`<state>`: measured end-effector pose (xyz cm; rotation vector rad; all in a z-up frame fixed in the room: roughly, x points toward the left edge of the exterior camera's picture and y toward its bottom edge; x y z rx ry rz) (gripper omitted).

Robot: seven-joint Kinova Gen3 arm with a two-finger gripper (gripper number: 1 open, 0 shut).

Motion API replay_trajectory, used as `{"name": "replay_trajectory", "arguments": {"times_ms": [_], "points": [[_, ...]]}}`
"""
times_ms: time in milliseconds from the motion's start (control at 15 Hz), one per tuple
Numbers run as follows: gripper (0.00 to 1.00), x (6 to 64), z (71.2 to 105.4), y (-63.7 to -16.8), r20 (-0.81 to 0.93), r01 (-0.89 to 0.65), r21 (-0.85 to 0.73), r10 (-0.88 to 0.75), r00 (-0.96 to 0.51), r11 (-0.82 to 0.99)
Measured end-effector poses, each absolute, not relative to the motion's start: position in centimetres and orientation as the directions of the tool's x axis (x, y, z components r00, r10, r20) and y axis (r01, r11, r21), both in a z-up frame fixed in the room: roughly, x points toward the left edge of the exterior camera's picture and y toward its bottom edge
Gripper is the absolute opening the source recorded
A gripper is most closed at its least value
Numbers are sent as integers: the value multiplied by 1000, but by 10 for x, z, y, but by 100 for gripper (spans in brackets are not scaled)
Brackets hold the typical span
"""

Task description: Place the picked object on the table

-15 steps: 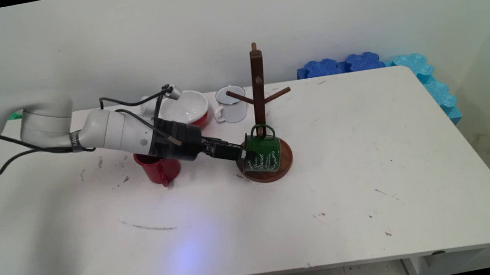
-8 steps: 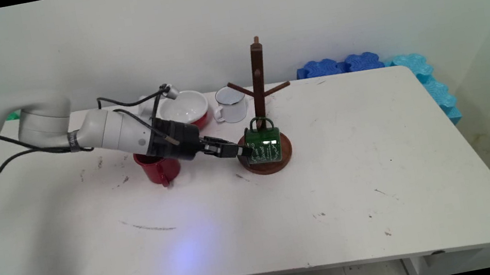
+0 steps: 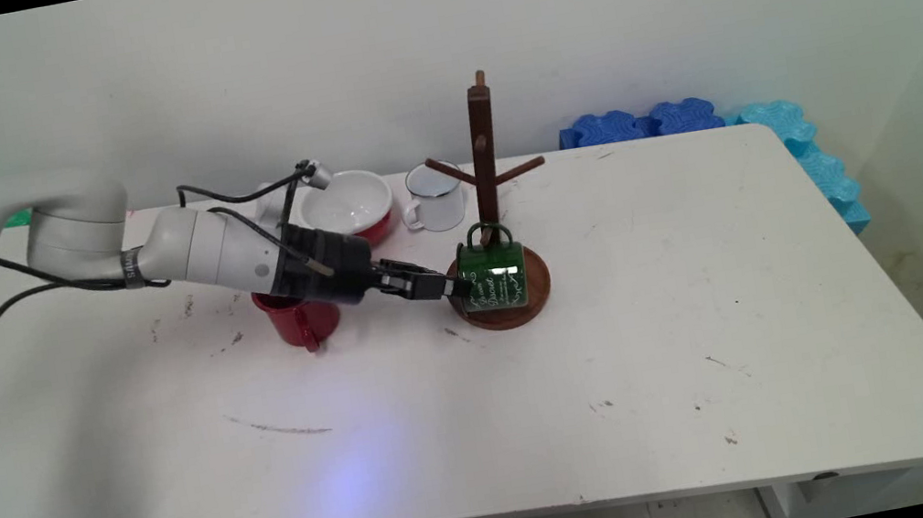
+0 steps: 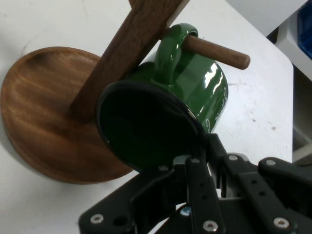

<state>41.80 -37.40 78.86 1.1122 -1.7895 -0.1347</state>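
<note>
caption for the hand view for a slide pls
Gripper shut on the rim of a green mug, whose handle is hooked over a peg of the wooden mug tree.

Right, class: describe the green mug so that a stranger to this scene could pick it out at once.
Find the wooden mug tree standing mid-table. Low on it, above its round base, the green mug hangs by its handle on a peg, its rim pinched by the gripper. It alone is green with white lettering; it is not standing on the table.

A mug [image 3: 493, 276] hangs on the rack's [image 3: 492, 198] low peg, over its base. At nine o'clock stands another mug [image 3: 297, 321]; at eleven, a cup [image 3: 435, 196] and bowl [image 3: 348, 205].
</note>
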Motion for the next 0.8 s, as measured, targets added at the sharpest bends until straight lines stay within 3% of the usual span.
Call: {"name": "replay_trajectory", "arguments": {"times_ms": [800], "points": [[0, 413, 810, -377, 701, -599, 517, -704, -113, 611]]}}
